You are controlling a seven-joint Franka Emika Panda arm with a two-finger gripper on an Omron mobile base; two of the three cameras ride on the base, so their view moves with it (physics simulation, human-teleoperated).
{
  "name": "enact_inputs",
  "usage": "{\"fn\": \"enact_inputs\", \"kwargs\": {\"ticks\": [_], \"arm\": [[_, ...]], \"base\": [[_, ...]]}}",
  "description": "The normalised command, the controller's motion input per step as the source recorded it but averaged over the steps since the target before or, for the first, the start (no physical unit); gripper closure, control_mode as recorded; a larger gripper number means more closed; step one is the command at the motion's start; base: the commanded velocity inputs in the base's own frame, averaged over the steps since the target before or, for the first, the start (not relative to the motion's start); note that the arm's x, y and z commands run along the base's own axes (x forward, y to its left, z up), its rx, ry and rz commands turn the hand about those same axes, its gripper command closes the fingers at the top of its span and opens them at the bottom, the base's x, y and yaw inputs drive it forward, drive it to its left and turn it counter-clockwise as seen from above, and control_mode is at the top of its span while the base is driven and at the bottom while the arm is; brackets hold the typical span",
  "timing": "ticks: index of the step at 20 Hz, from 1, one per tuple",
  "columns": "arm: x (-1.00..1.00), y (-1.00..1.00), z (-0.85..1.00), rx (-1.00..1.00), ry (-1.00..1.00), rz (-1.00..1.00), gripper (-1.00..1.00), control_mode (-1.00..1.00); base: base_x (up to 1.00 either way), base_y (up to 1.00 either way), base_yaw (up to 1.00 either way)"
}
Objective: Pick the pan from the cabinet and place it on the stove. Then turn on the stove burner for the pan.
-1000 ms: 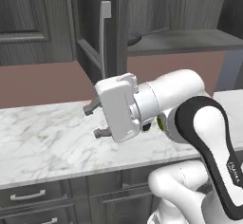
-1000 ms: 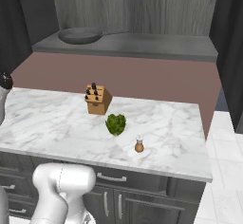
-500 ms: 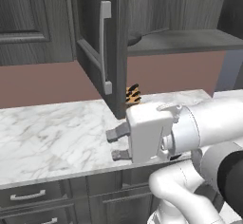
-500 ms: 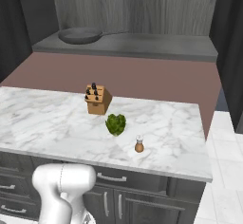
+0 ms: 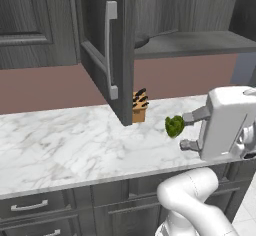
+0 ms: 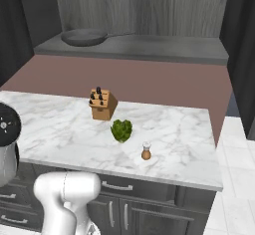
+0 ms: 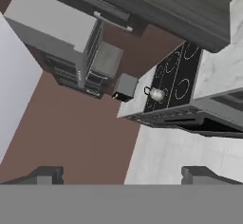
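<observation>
From behind on the left, the gripper (image 5: 188,130) hangs up in the air in front of the marble counter (image 5: 75,145), fingers spread wide and holding nothing, pointing sideways, the green vegetable (image 5: 174,125) well beyond it on the counter. Beyond and above it the cabinet (image 5: 117,55) door stands swung out, bar handle facing us, which is why the shelf is open to reach; a dark curved edge of the pan (image 5: 141,41) peeks from behind that door, well above the tool. The knife block (image 5: 139,105) sits under the door. From the right side, the pan (image 6: 83,37) lies flat on the shelf, handle running right, high and far from the arm's end; the salt shaker (image 6: 146,151) stands near the counter's front. Through the hand's own camera, rolled over, the stove (image 7: 175,83) with its white rings lies far ahead, a kettle (image 7: 155,94) on it, so I'd judge the reach up for the pan hasn't begun.
</observation>
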Motion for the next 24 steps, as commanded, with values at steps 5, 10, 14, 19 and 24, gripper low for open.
{"fn": "enact_inputs", "kwargs": {"ticks": [5,10,14,19,24], "arm": [[0.11,-1.0,0.13,0.03,0.0,-0.2,-1.0,-1.0],[0.41,-0.98,0.08,0.01,0.0,-0.22,-1.0,-1.0],[0.72,-0.73,0.04,0.0,0.02,-0.27,-1.0,-1.0],[0.88,-0.54,0.01,0.0,0.05,-0.29,-1.0,-1.0],[0.97,-0.31,0.0,0.0,0.03,-0.27,-1.0,-1.0]], "base": [[0.0,0.0,0.0],[0.0,0.0,0.0],[0.0,0.0,0.0],[0.0,0.0,0.0],[0.0,0.0,0.0]]}}
